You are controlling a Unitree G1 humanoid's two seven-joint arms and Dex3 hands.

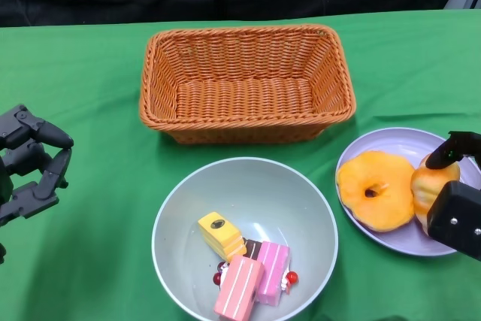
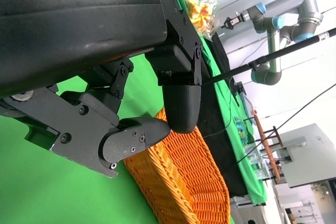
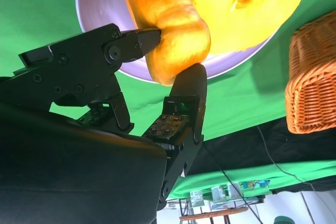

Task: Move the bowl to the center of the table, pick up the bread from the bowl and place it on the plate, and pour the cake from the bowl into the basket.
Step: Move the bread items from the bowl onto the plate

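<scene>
While the right hand [image 1: 453,201] is pinching a piece of bread [image 1: 430,188] over the near right edge of the lilac plate [image 1: 391,144], a second, ring-shaped bread [image 1: 375,189] is lying flat on that plate, just beside the held piece. As the right wrist view is showing, the black fingers [image 3: 185,100] are closing on the held bread from two sides. Sitting at the middle of the green table [image 1: 75,88], nearest the robot, the grey bowl [image 1: 301,193] is holding four cake slices [image 1: 244,264], one yellow, one dark brown and two pink. Standing just behind the bowl is the wicker basket [image 1: 246,84]. Hovering at the left edge, the left hand [image 1: 30,163] is gripping nothing, its fingers curled and nearly closed
</scene>
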